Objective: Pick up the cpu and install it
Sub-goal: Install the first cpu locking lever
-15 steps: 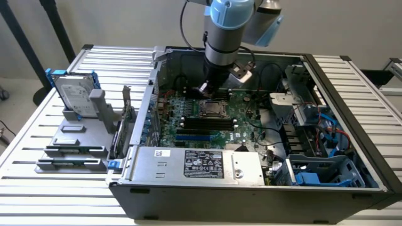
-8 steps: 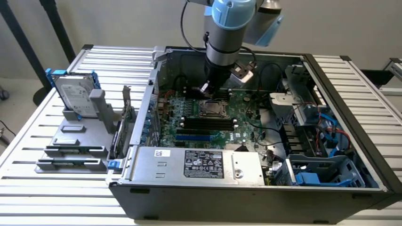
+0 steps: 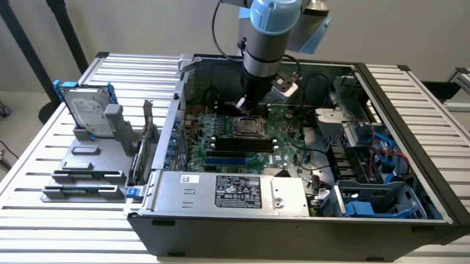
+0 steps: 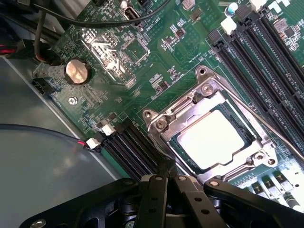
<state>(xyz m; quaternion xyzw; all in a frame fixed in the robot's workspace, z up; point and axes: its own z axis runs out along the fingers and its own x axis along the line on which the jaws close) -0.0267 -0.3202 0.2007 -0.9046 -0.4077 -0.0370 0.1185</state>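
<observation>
1. In the exterior view the arm [image 3: 268, 33] comes down from the top centre of the frame into the open case [image 3: 294, 220], which lies on a slatted table [image 3: 44, 220].
2. The gripper [image 3: 241, 104] hangs just above the motherboard [image 3: 220, 137], a little above and to the left of the socket [image 3: 248, 127] in the frame.
3. Its jaws are fully closed, and nothing is seen between them.
4. In the wrist view the black gripper [image 4: 166, 183] linkage spans the bottom of the frame, its tip over the dark memory slots [image 4: 130, 147] beside the socket [image 4: 213, 133].
5. Whether the tip touches the board cannot be told.
6. The cpu [image 4: 213, 140] lies flat inside the socket, right of centre in the wrist view, its pale top plate bright with glare.
7. The metal socket frame [image 4: 159, 123] surrounds the cpu on all sides; the plate stays uncovered.
8. In the exterior view the cpu [image 3: 248, 127] shows as a small pale square at the centre of the frame, inside the case.
9. A round coin cell [image 4: 76, 71] sits on the board at the upper left of the wrist view.
10. At the left of the exterior view a grey rack [image 3: 85, 165] on the table holds a hard drive [image 3: 85, 113] standing upright in a blue bracket.
11. A silver power supply [image 3: 231, 192] with a dark label fills the lower centre of the case.
</observation>
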